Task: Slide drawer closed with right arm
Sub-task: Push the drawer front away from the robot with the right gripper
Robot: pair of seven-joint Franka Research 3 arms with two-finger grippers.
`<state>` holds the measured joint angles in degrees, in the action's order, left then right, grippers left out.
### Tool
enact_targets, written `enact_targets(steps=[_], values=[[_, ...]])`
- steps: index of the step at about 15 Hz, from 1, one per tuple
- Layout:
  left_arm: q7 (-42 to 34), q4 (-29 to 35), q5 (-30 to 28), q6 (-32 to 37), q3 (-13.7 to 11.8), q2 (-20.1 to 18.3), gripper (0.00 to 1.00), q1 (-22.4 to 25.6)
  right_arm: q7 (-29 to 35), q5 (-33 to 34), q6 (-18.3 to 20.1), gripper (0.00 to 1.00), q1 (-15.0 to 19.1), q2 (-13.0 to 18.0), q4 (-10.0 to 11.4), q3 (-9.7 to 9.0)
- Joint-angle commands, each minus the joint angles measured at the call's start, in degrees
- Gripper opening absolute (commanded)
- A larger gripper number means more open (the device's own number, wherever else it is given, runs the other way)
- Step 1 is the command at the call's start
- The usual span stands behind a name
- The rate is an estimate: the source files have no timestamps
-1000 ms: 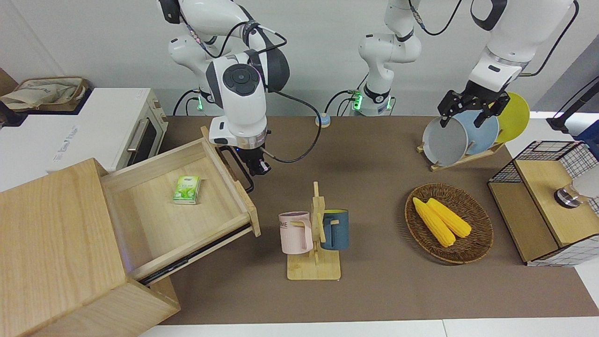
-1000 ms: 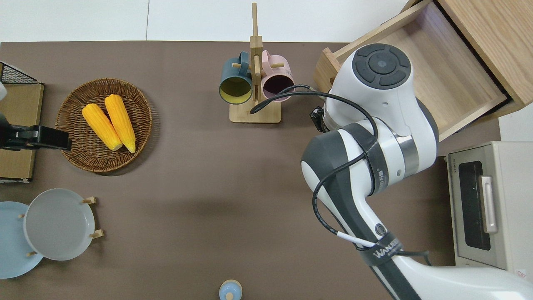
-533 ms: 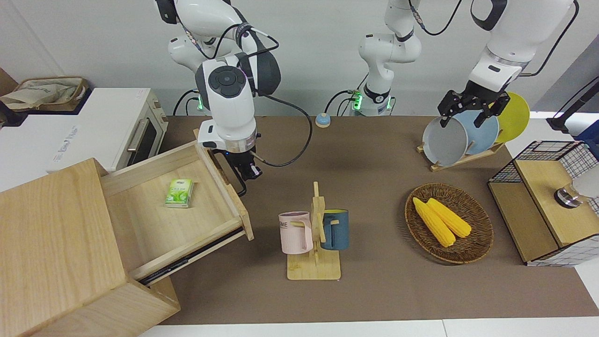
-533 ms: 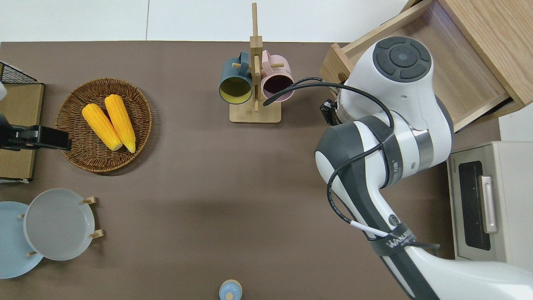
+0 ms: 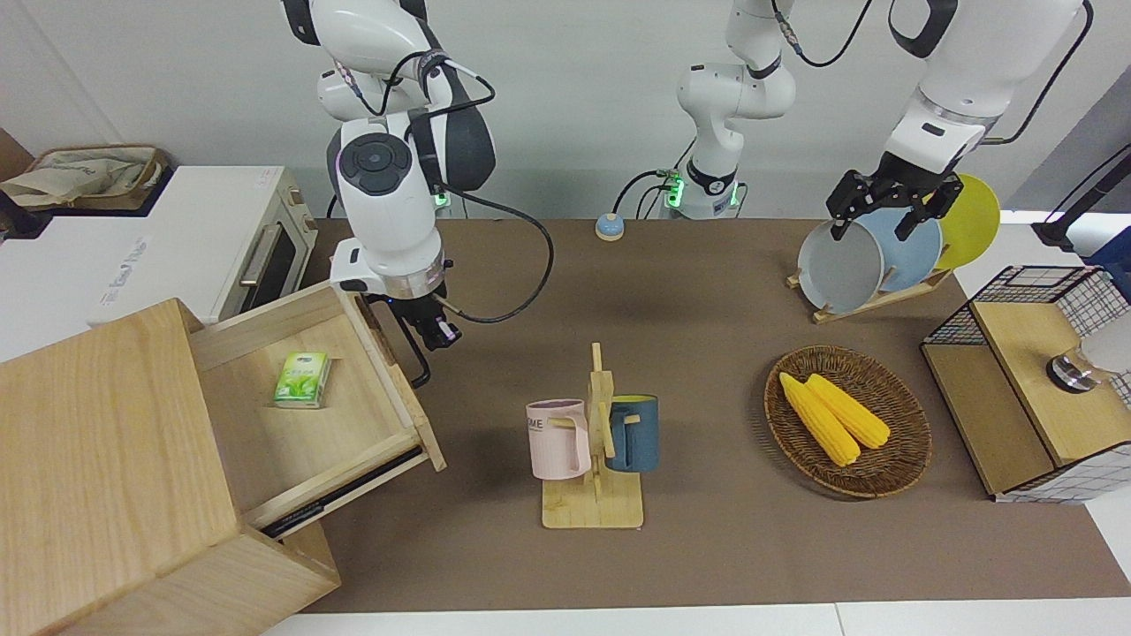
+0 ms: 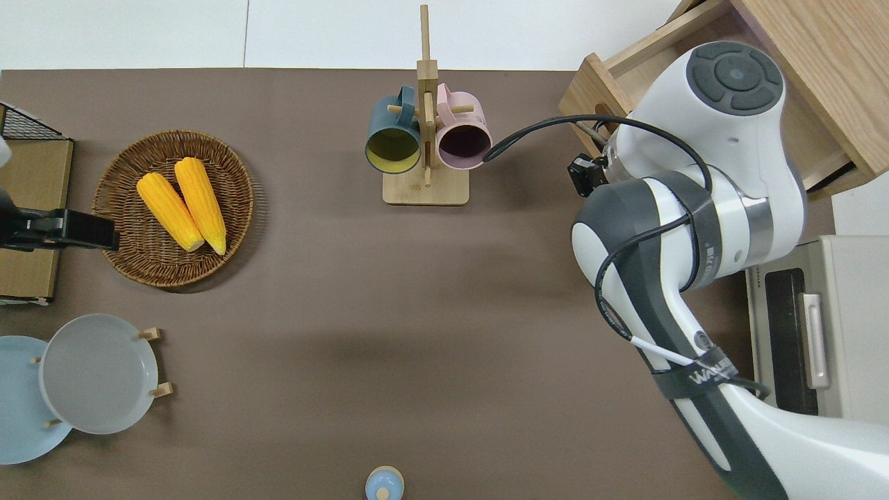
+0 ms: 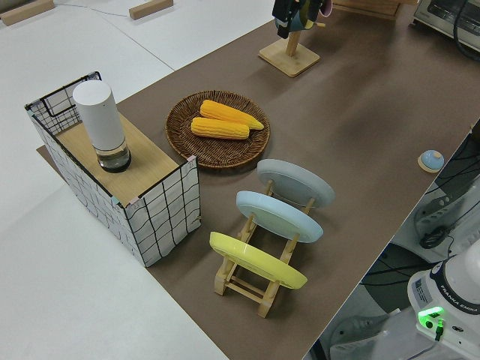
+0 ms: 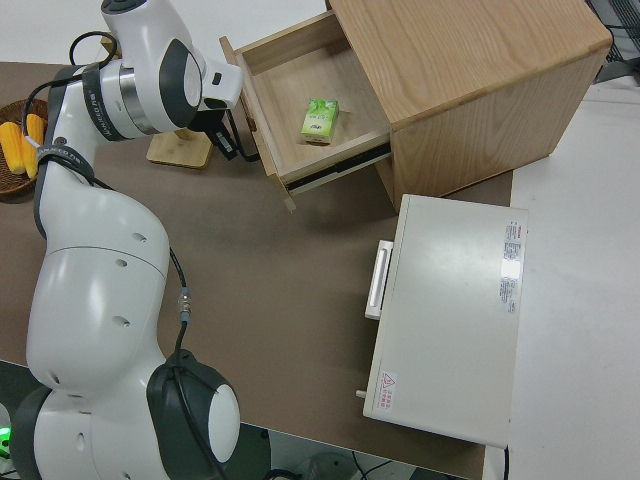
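The drawer (image 5: 318, 415) stands partly out of the pale wooden cabinet (image 5: 97, 459), with a small green packet (image 5: 302, 380) lying inside. Its black loop handle (image 5: 413, 353) is on the front panel (image 6: 590, 104). My right gripper (image 5: 436, 332) is at the handle, against the drawer's front; in the right side view the right gripper (image 8: 224, 138) sits right beside the handle (image 8: 243, 138). The overhead view hides it under the arm's wrist. The left arm is parked, its gripper (image 5: 884, 216) open.
A wooden mug rack (image 5: 594, 433) with a pink and a blue mug stands close to the drawer's front, toward the left arm's end. A white oven (image 5: 256, 247) sits beside the cabinet, nearer the robots. A corn basket (image 5: 848, 420), a plate rack (image 5: 870, 256) and a wire-mesh box (image 5: 1034, 380) are at the left arm's end.
The drawer has slid steadily into the cabinet, and my right gripper has moved with its front toward the cabinet. The left arm has not moved.
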<state>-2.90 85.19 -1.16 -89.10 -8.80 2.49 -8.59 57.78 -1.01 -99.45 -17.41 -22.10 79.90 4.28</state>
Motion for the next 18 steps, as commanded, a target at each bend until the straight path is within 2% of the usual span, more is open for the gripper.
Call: enact_targets(steps=[1,8,13,18], values=[[-0.4,-1.2,0.6,0.0,-1.0,0.8,1.0,-1.0,-6.0,-1.9,-1.4,0.0,3.3,0.5,0.9,-0.24],[-0.4,-1.2,0.7,0.0,-1.0,0.8,1.0,-1.0,-12.4,-2.0,-1.5,0.0,6.4,0.5,0.9,-0.24],[-0.4,-1.2,0.6,0.0,-1.0,0.8,1.0,-1.0,-16.7,-2.6,-2.5,0.0,7.7,0.4,0.9,1.08],[-0.4,-1.2,0.7,0.0,-1.0,0.8,1.0,-1.0,-20.0,-4.0,-2.7,0.0,9.5,0.4,0.9,1.17]])
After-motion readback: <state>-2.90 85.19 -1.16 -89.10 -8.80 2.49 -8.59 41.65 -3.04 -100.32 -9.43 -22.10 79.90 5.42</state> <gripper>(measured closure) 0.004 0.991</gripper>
